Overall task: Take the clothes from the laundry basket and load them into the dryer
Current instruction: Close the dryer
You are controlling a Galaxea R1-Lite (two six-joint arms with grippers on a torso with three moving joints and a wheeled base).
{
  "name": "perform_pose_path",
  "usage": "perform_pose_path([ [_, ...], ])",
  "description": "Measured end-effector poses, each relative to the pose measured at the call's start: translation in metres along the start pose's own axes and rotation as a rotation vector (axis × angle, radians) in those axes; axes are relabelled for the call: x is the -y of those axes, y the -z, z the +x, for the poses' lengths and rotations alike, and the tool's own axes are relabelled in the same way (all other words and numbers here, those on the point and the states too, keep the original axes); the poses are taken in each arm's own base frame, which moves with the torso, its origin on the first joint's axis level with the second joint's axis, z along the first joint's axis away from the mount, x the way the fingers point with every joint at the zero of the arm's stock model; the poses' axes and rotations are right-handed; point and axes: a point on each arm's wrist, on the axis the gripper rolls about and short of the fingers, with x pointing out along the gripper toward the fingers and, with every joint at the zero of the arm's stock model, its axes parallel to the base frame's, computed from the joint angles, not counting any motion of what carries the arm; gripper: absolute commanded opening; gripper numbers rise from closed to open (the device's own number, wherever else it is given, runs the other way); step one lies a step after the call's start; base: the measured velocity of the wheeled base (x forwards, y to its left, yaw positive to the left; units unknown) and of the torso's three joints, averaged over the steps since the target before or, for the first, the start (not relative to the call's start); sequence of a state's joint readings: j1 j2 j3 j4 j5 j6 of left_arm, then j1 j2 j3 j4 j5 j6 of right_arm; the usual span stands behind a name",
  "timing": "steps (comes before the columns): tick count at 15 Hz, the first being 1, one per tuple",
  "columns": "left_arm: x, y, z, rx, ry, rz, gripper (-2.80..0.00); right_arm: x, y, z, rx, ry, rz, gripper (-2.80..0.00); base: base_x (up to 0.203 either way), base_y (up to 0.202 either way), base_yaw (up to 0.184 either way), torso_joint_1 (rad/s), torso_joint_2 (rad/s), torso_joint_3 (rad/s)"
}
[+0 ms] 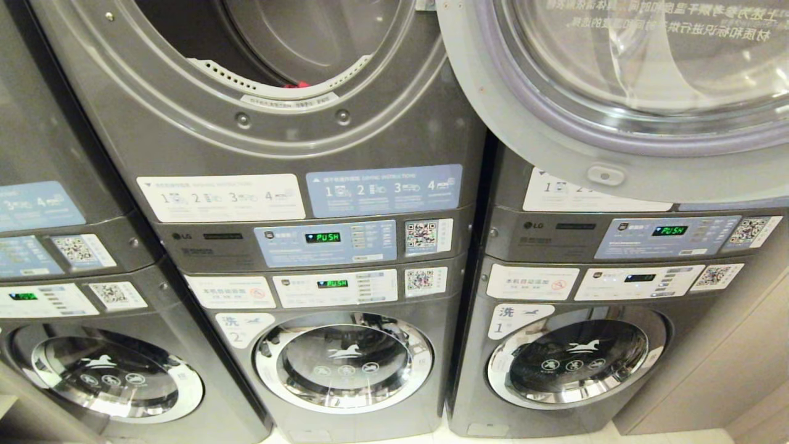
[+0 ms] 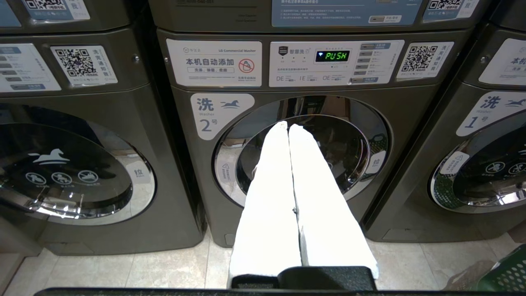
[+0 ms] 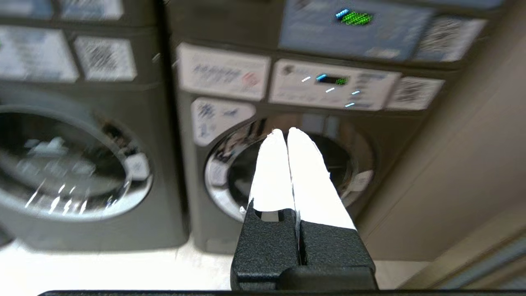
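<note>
Clothes inside open dryer

red clothes glimpsed inside open dryer, green laundry basket corner

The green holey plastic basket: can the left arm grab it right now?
Probably not yet. The left gripper is shut and points at the round glass washer door, while the dark green perforated plastic basket sits off to one side, barely in view.

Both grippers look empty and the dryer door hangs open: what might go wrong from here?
1. The open dryer door swings out across the neighbouring stack, so a rising arm may strike it.
2. Red clothes lie right at the drum's lip and might slip out.
3. The laundry basket sits low beside the shut left gripper, risking a snag.
</note>
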State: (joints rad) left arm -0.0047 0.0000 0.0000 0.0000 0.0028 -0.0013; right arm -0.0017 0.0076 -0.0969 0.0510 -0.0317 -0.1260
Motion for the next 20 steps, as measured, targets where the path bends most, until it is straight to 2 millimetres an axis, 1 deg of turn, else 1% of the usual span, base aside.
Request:
perform_pose_path([
  [2,0.000,0.000,0.000,0.000,0.000,0.001,-2.80,0.005,-0.029,-0.004,0.006,0.070,0.037,-2.80,0.000,0.000,0.000,0.000,0.00,0.000],
  [4,0.000,0.000,0.000,0.001,0.000,0.000,-2.80,0.013,-0.074,0.003,0.009,0.146,0.120,-2.80,0.000,0.000,0.000,0.000,0.00,0.000],
  [5,0.000,0.000,0.000,0.001,0.000,0.000,-2.80,0.016,-0.098,0.012,0.006,0.193,0.171,-2.80,0.000,0.000,0.000,0.000,0.00,0.000],
  [7,0.000,0.000,0.000,0.001,0.000,0.000,-2.80,0.024,-0.143,0.042,-0.003,0.311,0.301,-2.80,0.000,0.000,0.000,0.000,0.00,0.000],
  [9,0.000,0.000,0.000,0.001,0.000,0.000,-2.80,0.029,-0.170,0.074,0.004,0.451,0.431,-2.80,0.000,0.000,0.000,0.000,0.00,0.000],
  [11,0.000,0.000,0.000,0.002,0.001,0.000,-2.80,0.034,-0.183,0.098,0.049,0.534,0.511,-2.80,0.000,0.000,0.000,0.000,0.00,0.000],
  [13,0.000,0.000,0.000,0.002,0.001,0.000,-2.80,0.036,-0.189,0.112,0.083,0.539,0.527,-2.80,0.000,0.000,0.000,0.000,0.00,0.000],
  [16,0.000,0.000,0.000,0.002,0.001,0.000,-2.80,0.037,-0.187,0.119,0.078,0.543,0.525,-2.80,0.000,0.000,0.000,0.000,0.00,0.000],
  [20,0.000,0.000,0.000,0.003,0.001,0.000,-2.80,0.035,-0.179,0.117,0.053,0.545,0.511,-2.80,0.000,0.000,0.000,0.000,0.00,0.000],
])
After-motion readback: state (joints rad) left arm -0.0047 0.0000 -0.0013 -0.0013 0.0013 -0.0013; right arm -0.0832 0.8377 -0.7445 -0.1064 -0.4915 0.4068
